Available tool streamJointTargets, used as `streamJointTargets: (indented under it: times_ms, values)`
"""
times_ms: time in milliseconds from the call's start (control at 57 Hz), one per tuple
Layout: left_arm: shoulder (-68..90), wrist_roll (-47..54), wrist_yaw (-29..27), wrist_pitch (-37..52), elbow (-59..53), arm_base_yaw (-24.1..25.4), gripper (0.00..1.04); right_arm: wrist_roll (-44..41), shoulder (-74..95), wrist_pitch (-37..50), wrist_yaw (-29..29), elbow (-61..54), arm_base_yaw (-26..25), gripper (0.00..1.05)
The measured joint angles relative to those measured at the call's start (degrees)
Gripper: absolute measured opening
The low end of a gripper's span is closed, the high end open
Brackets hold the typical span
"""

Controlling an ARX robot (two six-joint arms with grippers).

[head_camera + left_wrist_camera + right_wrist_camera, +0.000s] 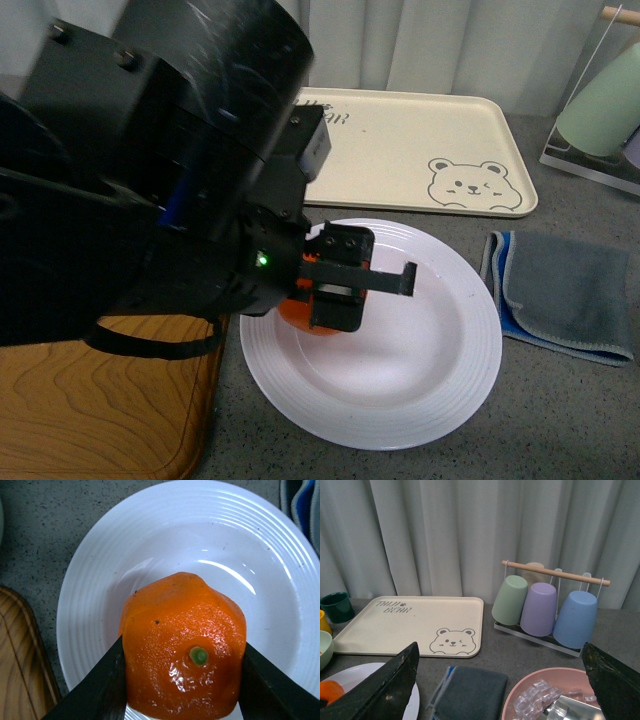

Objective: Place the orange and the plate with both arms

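Note:
The orange [185,645], bright with a green stem dot, is pinched between the two black fingers [100,690] of my left gripper [182,680], which is shut on it. It hangs just over the left part of the white ridged plate [200,545]. From the front, the left gripper [335,285] covers most of the orange [298,316] above the plate [440,330]. My right gripper [500,690] is open and empty, off to the right of the plate [355,672], above a grey cloth [470,687]. The right arm is out of the front view.
A beige bear tray [420,150] lies behind the plate. The grey cloth [565,295] is right of it and a wooden board [100,400] left. A rack of cups [545,605], a pink bowl with ice [545,695] and a dark green mug [337,607] stand around.

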Motion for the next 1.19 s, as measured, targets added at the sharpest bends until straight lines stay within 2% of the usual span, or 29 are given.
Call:
streamJointTargets:
  times_ms: [561,596,684,912,1105,1175,1193]
  values:
    - [6.8,1.0,-0.6,0.1,4.0,-1.9,0.48,0.0,0.0,0.0,0.0,0.0,0.0,0.95]
    - [6.8,1.0,-0.5,0.2,4.0,-1.9,0.51,0.0,0.0,0.0,0.0,0.0,0.0,0.95]
    - [6.8,0.9,-0.1,0.1,4.0,-1.9,0.67,0.0,0.0,0.0,0.0,0.0,0.0,0.95]
    - [4.5,-0.6,0.2,-0.8,3.8,-1.8,1.0,0.0,0.0,0.0,0.0,0.0,0.0,0.95]
    - [-1.2,-1.2,-1.0,0.7,2.8,-1.4,0.98,0.0,0.0,0.0,0.0,0.0,0.0,0.95]
    - [-4.3,-0.6,-3.6,2.8,1.4,-1.0,0.98,0.0,0.0,0.0,0.0,0.0,0.0,0.95]
    - [-4.8,0.5,-6.1,5.0,0.5,-1.0,0.97,0.0,0.0,0.0,0.0,0.0,0.0,0.95]
